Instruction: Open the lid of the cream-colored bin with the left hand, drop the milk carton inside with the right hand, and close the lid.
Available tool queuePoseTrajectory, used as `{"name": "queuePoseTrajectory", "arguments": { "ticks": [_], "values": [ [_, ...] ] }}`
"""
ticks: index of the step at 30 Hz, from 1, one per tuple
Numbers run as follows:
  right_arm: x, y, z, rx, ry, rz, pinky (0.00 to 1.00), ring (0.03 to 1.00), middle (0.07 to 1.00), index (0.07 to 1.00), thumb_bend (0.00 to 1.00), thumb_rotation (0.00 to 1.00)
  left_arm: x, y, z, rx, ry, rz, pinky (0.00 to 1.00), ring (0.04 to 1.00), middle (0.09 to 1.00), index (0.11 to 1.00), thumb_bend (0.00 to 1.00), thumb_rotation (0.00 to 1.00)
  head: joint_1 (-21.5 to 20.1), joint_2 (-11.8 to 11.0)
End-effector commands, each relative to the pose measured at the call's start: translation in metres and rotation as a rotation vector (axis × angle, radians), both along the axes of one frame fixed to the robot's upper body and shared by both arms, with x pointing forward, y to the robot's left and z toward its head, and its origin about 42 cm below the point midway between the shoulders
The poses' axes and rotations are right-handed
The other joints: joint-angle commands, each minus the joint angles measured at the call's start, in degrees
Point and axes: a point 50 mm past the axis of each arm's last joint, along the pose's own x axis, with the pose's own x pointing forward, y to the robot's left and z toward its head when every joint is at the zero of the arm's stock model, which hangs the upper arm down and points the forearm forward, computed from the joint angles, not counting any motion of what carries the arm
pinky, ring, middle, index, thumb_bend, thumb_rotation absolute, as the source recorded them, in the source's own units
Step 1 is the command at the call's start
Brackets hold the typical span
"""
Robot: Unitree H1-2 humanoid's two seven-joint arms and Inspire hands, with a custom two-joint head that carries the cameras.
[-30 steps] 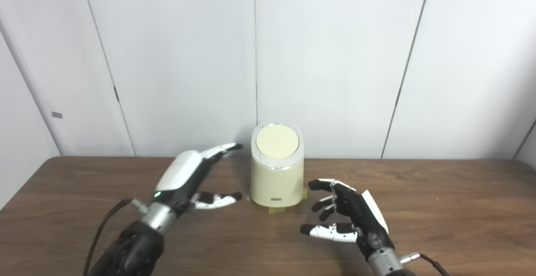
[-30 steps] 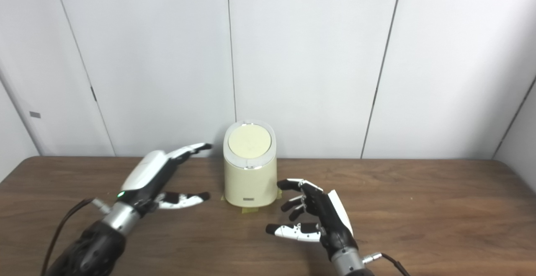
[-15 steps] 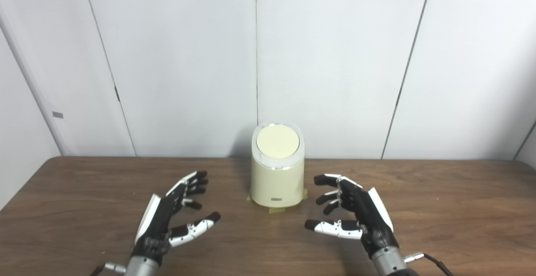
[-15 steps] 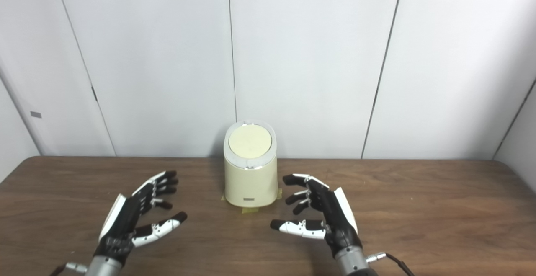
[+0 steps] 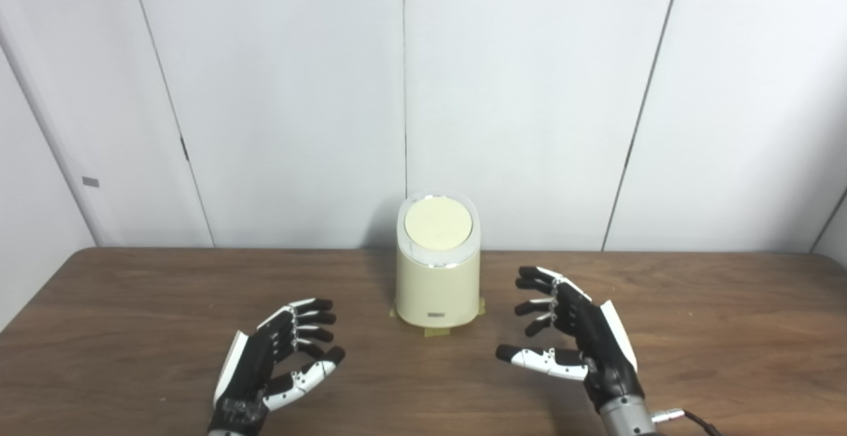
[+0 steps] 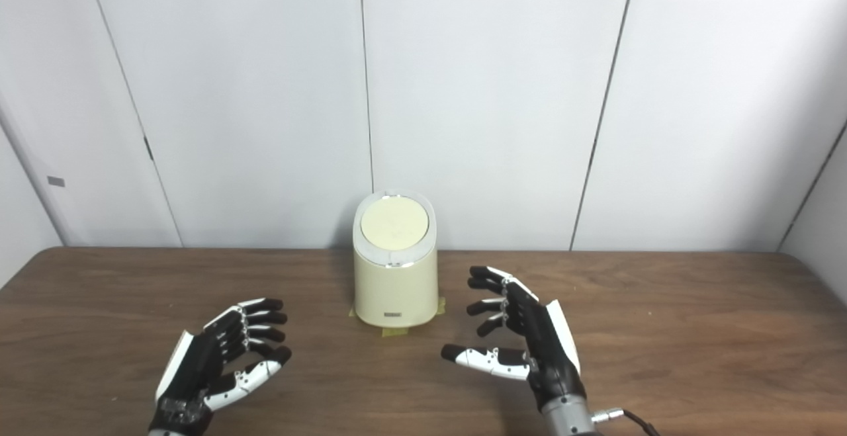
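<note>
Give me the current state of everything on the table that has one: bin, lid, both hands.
Cream-colored bin: upright at the table's far edge, yellow tape at its base.
Lid: shut, flat on the bin.
Left robot hand: open, holding nothing, near the table, apart from the bin.
Right robot hand: open, holding nothing, apart from the bin.
Milk carton: not visible.

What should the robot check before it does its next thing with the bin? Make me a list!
1. Bin standing upright on the table: ok.
2. Lid shut: ok, it sits closed on top.
3. Left robot hand empty, fingers apart: ok.
4. Right robot hand empty, fingers apart: ok.
5. Both hands clear of the bin: ok, one on each side, not touching.
6. Milk carton in sight: not ok, none shows; whether it is inside the bin, cannot tell.
</note>
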Motion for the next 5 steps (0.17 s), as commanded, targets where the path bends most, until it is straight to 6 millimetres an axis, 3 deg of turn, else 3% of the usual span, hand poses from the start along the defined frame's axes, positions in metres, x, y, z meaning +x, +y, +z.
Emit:
{"name": "queuePoseTrajectory", "arguments": {
  "ticks": [1,5],
  "values": [
    [0.0035,-0.0002,0.0204,0.007,-0.096,0.012,0.45,0.629,0.773,0.785,0.65,0.11,0.0050,-0.0019,0.0190,-0.010,-0.089,-0.013,0.53,0.648,0.717,0.734,0.60,0.12,0.03,0.01],
    [0.0027,0.0003,0.0201,0.003,-0.089,0.013,0.44,0.621,0.773,0.789,0.66,0.11,0.0041,-0.0033,0.0211,-0.030,-0.090,-0.021,0.54,0.661,0.729,0.739,0.59,0.11,0.26,0.08]
  ]
}}
